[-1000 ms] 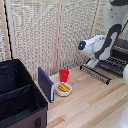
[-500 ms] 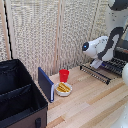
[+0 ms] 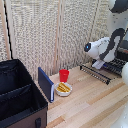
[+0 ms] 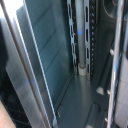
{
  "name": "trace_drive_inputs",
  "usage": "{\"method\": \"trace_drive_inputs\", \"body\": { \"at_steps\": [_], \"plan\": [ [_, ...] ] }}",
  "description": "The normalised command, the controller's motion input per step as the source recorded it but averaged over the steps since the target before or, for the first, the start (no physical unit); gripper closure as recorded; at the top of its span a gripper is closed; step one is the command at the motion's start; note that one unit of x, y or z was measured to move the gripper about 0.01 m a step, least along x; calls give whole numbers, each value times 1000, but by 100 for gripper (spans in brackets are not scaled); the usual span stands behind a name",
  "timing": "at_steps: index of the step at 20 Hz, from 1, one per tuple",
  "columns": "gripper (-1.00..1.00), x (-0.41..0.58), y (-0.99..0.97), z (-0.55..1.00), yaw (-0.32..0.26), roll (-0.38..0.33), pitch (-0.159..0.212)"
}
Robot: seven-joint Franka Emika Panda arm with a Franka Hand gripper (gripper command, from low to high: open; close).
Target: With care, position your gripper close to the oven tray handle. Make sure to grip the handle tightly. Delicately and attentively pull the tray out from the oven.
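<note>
Ext. cam sits off the arm, raised, looking down and across the wooden bench (image 3: 95, 105) toward a slatted backdrop (image 3: 55, 35). Medium distance: black bin (image 3: 17, 95) at lower left of frame, arm (image 3: 102, 49) and wire tray (image 3: 102, 70) at right edge. Wrist cam is very close, blurry, facing grey metal panels (image 4: 50, 45) and a slotted upright strip (image 4: 86, 35). Can't match any part between the 2 views w/ certainty.

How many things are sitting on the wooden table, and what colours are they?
Red: 1, the red cup
Blue: 1, the upright blue board
White: 1, the white dish of yellow food
Black: 2, the black fabric bin and the wire rack
Total: 5
</note>
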Motion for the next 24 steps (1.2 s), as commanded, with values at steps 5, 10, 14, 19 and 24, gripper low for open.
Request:
{"method": "trace_drive_inputs", "body": {
  "at_steps": [5, 10, 14, 19, 24],
  "plan": [
    [100, 0, -258, 47, 7, 0, 0],
    [100, 0, -150, 64, -1, 25, 1],
    [100, -4, 107, 133, -41, 153, 37],
    [100, -29, 333, 174, -78, 122, 37],
    [100, -31, 577, 106, -80, 215, 43]
  ]
}}
